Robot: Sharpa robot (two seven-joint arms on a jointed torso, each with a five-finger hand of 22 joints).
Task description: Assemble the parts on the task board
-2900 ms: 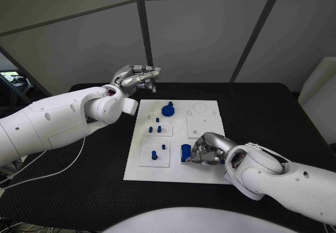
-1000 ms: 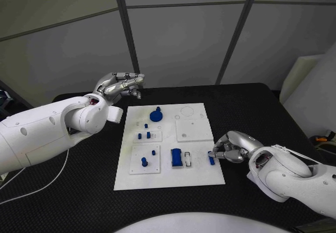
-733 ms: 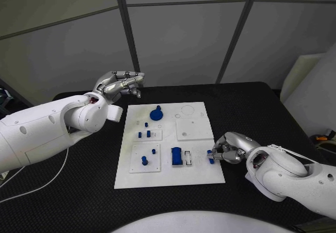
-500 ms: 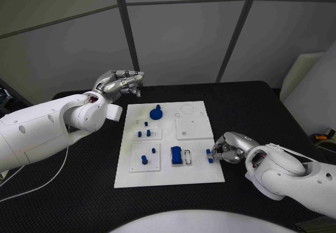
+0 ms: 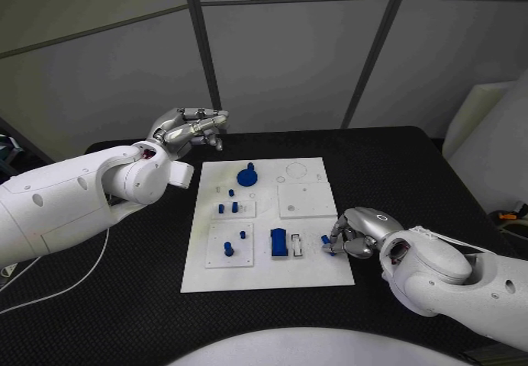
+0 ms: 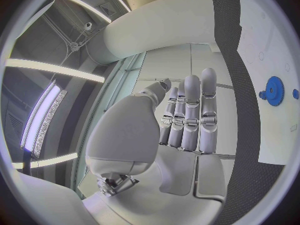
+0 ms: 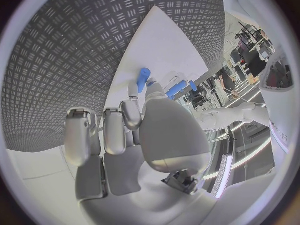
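Right hand (image 5: 360, 231) pinches a blue part (image 5: 328, 244) beside the blue block (image 5: 279, 242); left hand (image 5: 189, 128) curled.

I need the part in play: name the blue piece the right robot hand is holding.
The small blue peg at the task board's right edge, pinched by the right robot hand; the others stand untouched.

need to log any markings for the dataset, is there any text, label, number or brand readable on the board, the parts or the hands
None can be read.
The task board has faint round outlines near its far edge, but no legible letters or numbers.
The blue parts, such as the gear-like piece, carry no visible marking.
The left hand and right hand show no readable brand.
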